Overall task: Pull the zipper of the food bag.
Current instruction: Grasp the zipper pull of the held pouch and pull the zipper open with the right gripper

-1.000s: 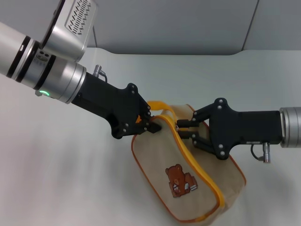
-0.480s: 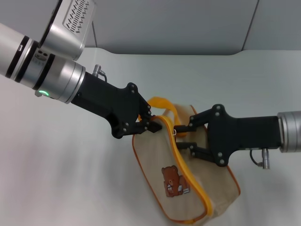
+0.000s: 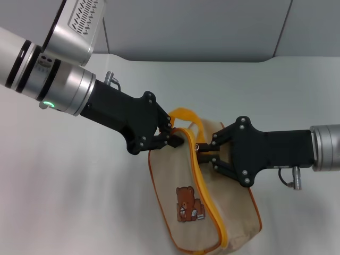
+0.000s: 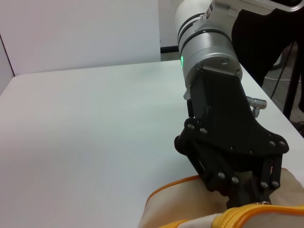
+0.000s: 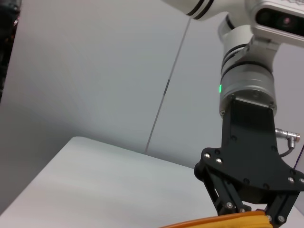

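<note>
The food bag is a cream pouch with a brown bear print, resting tilted on the table. Its yellow strap handle arches at the top. The zipper runs yellow-orange down the bag's edge, with its silver pull tab at the upper end. My left gripper is shut on the bag's top corner beside the zipper. My right gripper reaches in from the right, its fingers closed in on the pull tab. The left wrist view shows the right gripper above the zipper teeth.
The white table spreads around the bag, with a grey wall behind its far edge. The right wrist view shows my left gripper and its arm rising steeply over the table.
The right gripper has moved left onto the pull tab and its fingers are closing. The bag's lower end has swung down and to the left. The left gripper has held its grip.
</note>
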{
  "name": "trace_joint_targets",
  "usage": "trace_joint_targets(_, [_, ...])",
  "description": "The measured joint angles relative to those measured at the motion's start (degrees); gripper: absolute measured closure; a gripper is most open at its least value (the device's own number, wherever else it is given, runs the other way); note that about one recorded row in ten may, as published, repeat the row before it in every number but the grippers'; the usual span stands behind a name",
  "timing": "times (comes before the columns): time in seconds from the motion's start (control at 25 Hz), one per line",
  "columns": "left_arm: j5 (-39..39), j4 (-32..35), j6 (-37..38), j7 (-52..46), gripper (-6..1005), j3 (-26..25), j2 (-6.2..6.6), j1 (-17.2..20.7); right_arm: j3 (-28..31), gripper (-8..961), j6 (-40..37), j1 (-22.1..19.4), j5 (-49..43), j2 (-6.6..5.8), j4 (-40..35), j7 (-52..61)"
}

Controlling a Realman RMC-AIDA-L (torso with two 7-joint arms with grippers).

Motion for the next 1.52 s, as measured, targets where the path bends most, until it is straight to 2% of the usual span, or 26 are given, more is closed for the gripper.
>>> trace_joint_targets(0.12, [0.0,0.0,0.0,0.0,943,0.0,-0.04,0.0,0.0,867,0.2,0.3,0.0,0.01,0.1,1.5])
trace_joint_targets(1.12, [-0.7,0.0,-0.4,-0.1,943,-0.6,-0.21,0.5,-1.9,870,-0.5,-0.1,-0.6,-0.43,-0.1,10.9])
trace_joint_targets(1.52, [-1.0,0.0,-0.6,-0.5,943,-0.3,-0.16,0.8,-2.5,923,-1.2,0.4,-0.4,-0.53,-0.4,17.1])
